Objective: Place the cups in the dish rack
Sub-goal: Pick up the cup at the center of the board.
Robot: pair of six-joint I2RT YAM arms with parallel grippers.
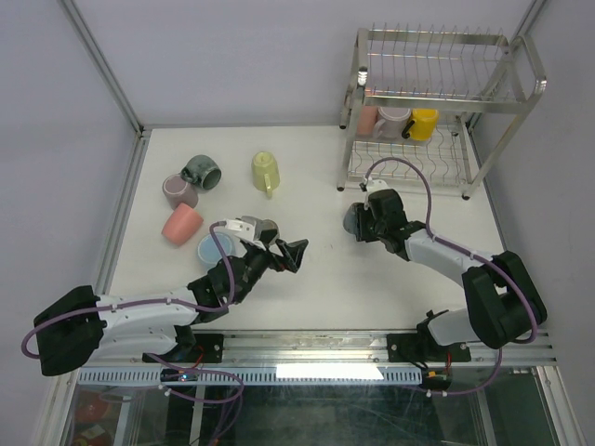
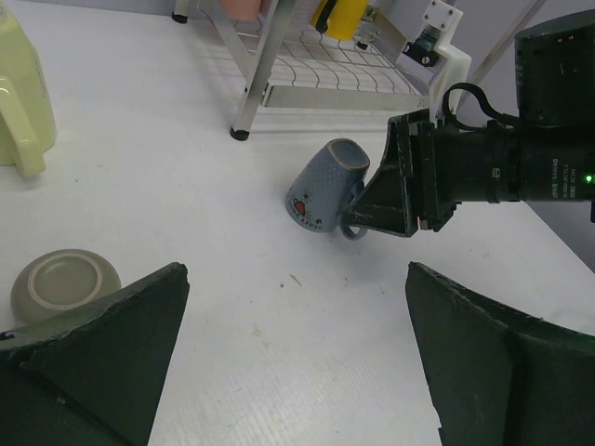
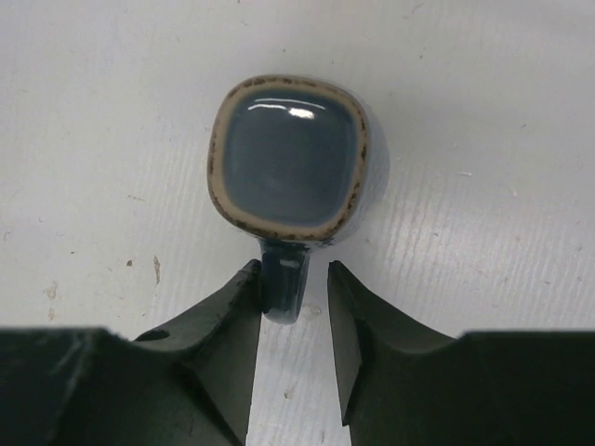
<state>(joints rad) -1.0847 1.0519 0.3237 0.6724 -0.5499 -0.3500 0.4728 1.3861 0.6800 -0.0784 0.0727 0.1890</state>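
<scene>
A grey-blue mug (image 3: pixel 288 158) stands upside down on the white table, base toward the right wrist camera. My right gripper (image 3: pixel 293 279) straddles its handle (image 3: pixel 283 288): the left finger (image 3: pixel 232 316) touches it, while a gap remains at the right finger (image 3: pixel 349 316). The same mug (image 2: pixel 323 189) and right gripper (image 2: pixel 372 209) show in the left wrist view. My left gripper (image 2: pixel 297 353) hovers wide open over bare table, holding nothing. The chrome dish rack (image 1: pixel 437 102) holds pink (image 1: pixel 369 119), mauve (image 1: pixel 392 121) and yellow (image 1: pixel 424 123) cups on its lower shelf.
Loose cups lie at the left: dark grey-green (image 1: pixel 200 171), mauve (image 1: pixel 180 190), salmon (image 1: pixel 182 223), light blue (image 1: pixel 216 249) and pale yellow-green (image 1: pixel 265 170). A taupe cup (image 2: pixel 65 282) lies bottom-up beside my left gripper. A metal frame post (image 1: pixel 102 65) runs along the back left.
</scene>
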